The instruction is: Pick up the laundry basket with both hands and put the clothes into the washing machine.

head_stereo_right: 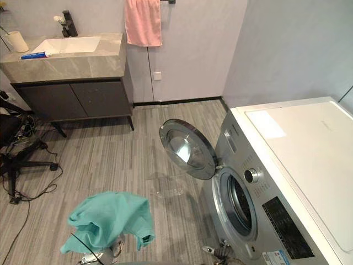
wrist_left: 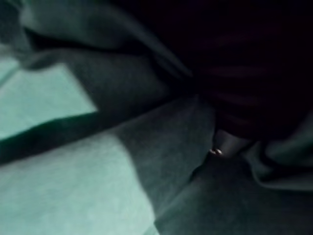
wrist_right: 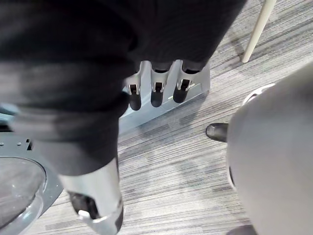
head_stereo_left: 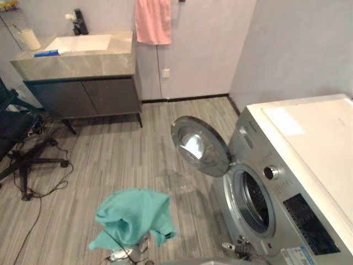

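Observation:
A teal garment (head_stereo_left: 132, 218) hangs bunched low at the front left, above the floor, draped over my left hand. In the left wrist view the same teal cloth (wrist_left: 73, 186) wraps close around that hand and hides its fingers. To the right stands the silver washing machine (head_stereo_left: 309, 165), its round door (head_stereo_left: 199, 146) swung open to the left and its dark drum opening (head_stereo_left: 255, 201) facing the garment. My right hand (wrist_right: 154, 90) hangs low by the machine's front with its fingers relaxed and nothing in them; its fingertips (head_stereo_left: 234, 247) show at the bottom edge.
A sink cabinet (head_stereo_left: 83, 72) stands against the back wall, a pink towel (head_stereo_left: 153, 21) hanging beside it. A black office chair (head_stereo_left: 16, 138) and floor cables sit at the left. My own base (wrist_right: 215, 131) rests on the floor near my right hand.

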Controlling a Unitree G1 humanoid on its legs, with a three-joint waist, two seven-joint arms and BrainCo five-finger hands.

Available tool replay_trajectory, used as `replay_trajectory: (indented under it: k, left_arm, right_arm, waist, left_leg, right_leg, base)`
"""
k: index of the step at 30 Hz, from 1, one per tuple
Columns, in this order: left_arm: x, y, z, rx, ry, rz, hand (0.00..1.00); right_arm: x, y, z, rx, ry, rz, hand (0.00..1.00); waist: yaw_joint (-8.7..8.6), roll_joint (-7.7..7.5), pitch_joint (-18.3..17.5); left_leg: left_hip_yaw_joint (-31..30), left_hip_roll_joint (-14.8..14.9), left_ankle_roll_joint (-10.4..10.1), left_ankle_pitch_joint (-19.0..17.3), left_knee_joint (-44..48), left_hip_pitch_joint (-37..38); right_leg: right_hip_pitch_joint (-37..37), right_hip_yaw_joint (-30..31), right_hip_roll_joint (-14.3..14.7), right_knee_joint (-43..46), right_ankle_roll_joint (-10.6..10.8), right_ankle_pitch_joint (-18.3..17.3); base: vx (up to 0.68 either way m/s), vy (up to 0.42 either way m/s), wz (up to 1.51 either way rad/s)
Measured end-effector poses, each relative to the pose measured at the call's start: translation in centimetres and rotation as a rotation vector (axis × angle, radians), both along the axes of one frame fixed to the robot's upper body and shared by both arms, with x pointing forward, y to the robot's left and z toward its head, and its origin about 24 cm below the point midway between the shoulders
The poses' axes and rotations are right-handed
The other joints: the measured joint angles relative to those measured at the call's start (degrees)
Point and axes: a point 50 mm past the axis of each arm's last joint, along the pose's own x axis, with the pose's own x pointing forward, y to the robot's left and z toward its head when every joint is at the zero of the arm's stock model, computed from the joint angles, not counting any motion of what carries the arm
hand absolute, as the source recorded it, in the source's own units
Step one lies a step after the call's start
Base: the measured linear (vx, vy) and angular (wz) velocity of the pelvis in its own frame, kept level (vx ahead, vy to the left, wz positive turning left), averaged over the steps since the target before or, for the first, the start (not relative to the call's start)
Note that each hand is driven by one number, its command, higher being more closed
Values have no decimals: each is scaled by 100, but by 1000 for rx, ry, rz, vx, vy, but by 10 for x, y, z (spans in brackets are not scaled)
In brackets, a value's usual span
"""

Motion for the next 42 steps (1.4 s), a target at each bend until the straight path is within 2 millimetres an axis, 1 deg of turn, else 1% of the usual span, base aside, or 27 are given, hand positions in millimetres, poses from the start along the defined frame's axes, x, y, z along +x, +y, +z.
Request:
replay_trajectory:
  k: [3, 5, 6, 7, 8, 10, 11, 12, 13, 14, 17, 18, 20, 23, 24, 26, 28, 29, 30, 31, 33, 34, 35, 36, 37, 39, 42]
  left_arm:
    - [6, -5, 2, -24, -14, 30, 100]
    - [10, -13, 4, -32, -28, -7, 100]
    - [16, -21, 7, -41, -47, -46, 100]
    - [18, -25, 8, -44, -53, -68, 100]
    - [15, -27, 5, -45, -34, -78, 100]
    - [9, -27, 2, -41, -15, -85, 100]
    - [8, -22, 0, -19, -4, -103, 100]
    - [8, -20, 1, -13, -5, -106, 100]
    - [10, -17, 2, 5, -11, -122, 100]
    - [16, -20, 4, 16, -22, -162, 100]
    - [24, -34, 8, 0, -39, -219, 100]
    - [27, -39, 10, -2, -49, -239, 100]
    - [30, -48, 17, -32, -83, -233, 100]
    - [33, -51, 24, -62, -120, -210, 100]
    - [32, -50, 24, -60, -118, -208, 100]
    - [33, -50, 24, -58, -122, -208, 100]
    - [33, -51, 24, -60, -121, -213, 100]
    - [31, -51, 21, -59, -111, -208, 100]
    - [31, -52, 19, -61, -103, -204, 100]
    - [29, -52, 16, -68, -88, -197, 100]
    - [31, -45, 12, -58, -73, -165, 100]
    - [32, -42, 13, -51, -77, -156, 100]
    - [30, -39, 12, -37, -71, -161, 100]
    - [30, -37, 11, -30, -69, -166, 100]
    - [30, -33, 10, -14, -65, -169, 100]
    - [29, -31, 9, -4, -58, -181, 100]
    - [29, -30, -5, -5, -2, -241, 100]
  right_arm:
    - [4, -15, 1, -36, 7, -45, 0]
    - [-2, -22, 1, -41, 21, -85, 0]
    - [-11, -28, 0, -46, 41, -129, 0]
    - [-16, -32, 0, -50, 48, -153, 0]
    - [-17, -37, 1, -52, 36, -191, 0]
    - [-13, -33, 2, -43, 19, -193, 0]
    - [-13, -27, 1, -26, 11, -203, 0]
    - [-12, -25, 1, -23, 9, -204, 0]
    - [-11, -18, 1, -7, -1, -209, 0]
    - [-10, -14, 2, 6, -14, -233, 0]
    - [-17, -14, 2, 9, -17, -277, 0]
    - [-17, -14, 5, 7, -41, -286, 0]
    - [-13, -19, 11, -12, -80, -281, 0]
    - [-7, -18, 14, -22, -102, -220, 0]
    - [0, -15, 15, -19, -114, -193, 0]
    - [8, -9, 16, -7, -131, -176, 0]
    - [11, -2, 16, 0, -129, -144, 0]
    - [10, -2, 13, 2, -111, -121, 0]
    - [11, -3, 13, -3, -110, -114, 0]
    - [13, -5, 15, -11, -117, -108, 0]
    - [11, 0, 14, -4, -116, -100, 0]
    - [9, 6, 14, 8, -115, -96, 0]
    - [8, 10, 13, 17, -108, -93, 0]
    - [8, 11, 12, 20, -105, -91, 0]
    - [6, 11, 10, 23, -91, -89, 0]
    - [5, 9, 10, 19, -86, -90, 0]
    - [-4, -5, 6, -5, -46, -130, 0]
  waist:
    - [130, 288, 145]
    - [98, 360, 161]
    - [30, 322, 189]
    - [9, 296, 228]
    - [2, 230, 293]
    - [-19, 87, 414]
    - [-21, 35, 491]
    - [-22, 32, 493]
    - [-43, -79, 558]
    - [-66, -224, 596]
    - [-120, -320, 619]
    - [-194, -302, 626]
    - [-230, 46, 657]
    - [-136, 187, 666]
    - [-129, 213, 640]
    - [-88, 131, 632]
    - [-9, 41, 626]
    - [1, 71, 538]
    - [0, 133, 500]
    - [-19, 296, 427]
    - [-40, -25, 441]
    - [-8, -127, 457]
    - [-18, -236, 426]
    - [-36, -260, 429]
    - [-40, -253, 433]
    - [-39, -235, 443]
    - [-141, -170, 483]
  left_leg:
    - [-84, 181, 85, -651, 1188, -438]
    - [-255, 32, 168, -706, 1237, -474]
    - [-413, -162, 305, -797, 1289, -463]
    - [-487, -272, 348, -927, 1303, -428]
    - [-427, -440, 435, -991, 1241, -270]
    - [-379, -564, 536, -1046, 1157, 1]
    - [-406, -520, 605, -1091, 1145, 197]
    - [-403, -498, 607, -1092, 1145, 218]
    - [-400, -408, 606, -1104, 1132, 209]
    - [-412, -393, 601, -1109, 1096, 157]
    - [-414, -445, 526, -1235, 1174, 123]
    - [-459, -399, 430, -1467, 1501, 108]
    - [-359, 76, 290, -1863, 2618, 34]
    - [-561, 794, 134, -1521, 4996, -741]
    - [-653, 952, 223, -1611, 5383, -949]
    - [-700, 1018, 454, -1771, 4965, -1082]
    - [-1221, 783, 490, -1791, 3959, -1037]
    - [-2059, 488, 400, -1726, 2963, -880]
    - [-2258, 456, 284, -1600, 2609, -806]
    - [-2296, 476, -103, -1507, 2331, -699]
    - [-1690, 272, -222, -1577, 2329, -509]
    - [-1212, 180, -87, -1658, 2326, -434]
    - [-775, 112, 31, -1725, 2243, -356]
    - [-588, 84, 60, -1741, 2181, -305]
    - [-66, 86, 148, -1766, 2010, -187]
    - [376, 91, 161, -1768, 1875, 4]
    - [1114, 184, 164, -1779, 1871, 144]
  right_leg:
    - [79, -383, -68, 241, -19, 44]
    - [109, -626, -291, 597, 96, -116]
    - [15, -796, -635, 1207, 129, -434]
    - [-138, -883, -884, 1817, -37, -620]
    - [-511, -894, -1349, 2883, -336, -628]
    - [-766, -931, -1723, 3738, -586, -470]
    - [-849, -1141, -1629, 4004, -412, -854]
    - [-852, -1204, -1569, 3997, -400, -942]
    - [-906, -1475, -1307, 3883, -360, -1189]
    - [-908, -1948, -1067, 3428, -464, -1217]
    - [-758, -2213, -806, 2434, -684, -1084]
    - [-484, -2377, -722, 2079, -825, -972]
    - [-176, -2397, -381, 2031, -791, -1109]
    - [67, -1920, -21, 1963, -842, -1214]
    - [94, -1629, 70, 1889, -845, -1217]
    - [6, -1093, 91, 1788, -766, -1144]
    - [-118, -513, 80, 1642, -653, -980]
    - [-321, -52, 125, 1540, -521, -839]
    - [-376, 140, 173, 1533, -453, -789]
    - [-501, 424, 226, 1566, -357, -730]
    - [-783, 883, -29, 1712, -111, -569]
    - [-988, 957, -244, 1685, -72, -441]
    - [-1086, 705, -450, 1574, -187, -407]
    - [-1084, 457, -589, 1553, -207, -418]
    - [-1084, -579, -952, 1591, -386, -535]
    - [-1030, -1545, -1263, 1788, -516, -630]
    - [-1094, -2046, -1345, 1857, -678, -416]
  base:
    - [19, 16, 5]
    - [7, 139, 64]
    - [0, 162, 80]
    - [-29, 209, 61]
    - [-26, 177, 17]
    - [4, 179, -15]
    - [44, 116, -16]
    - [69, 43, -8]
    - [33, 6, 11]
    - [63, -6, 20]
    - [146, -50, 26]
    - [298, -97, 20]
    - [286, -53, -12]
    - [213, -39, -88]
    - [223, 46, -121]
    - [233, 112, -149]
    - [140, 191, -177]
    - [67, 233, -161]
    - [131, 357, -179]
    - [139, 381, -147]
    - [98, 357, -147]
    - [-36, 315, -152]
    - [-63, 315, -149]
    - [-140, 326, -164]
    - [-107, 237, -134]
    - [-30, 163, -138]
    - [80, 41, -130]
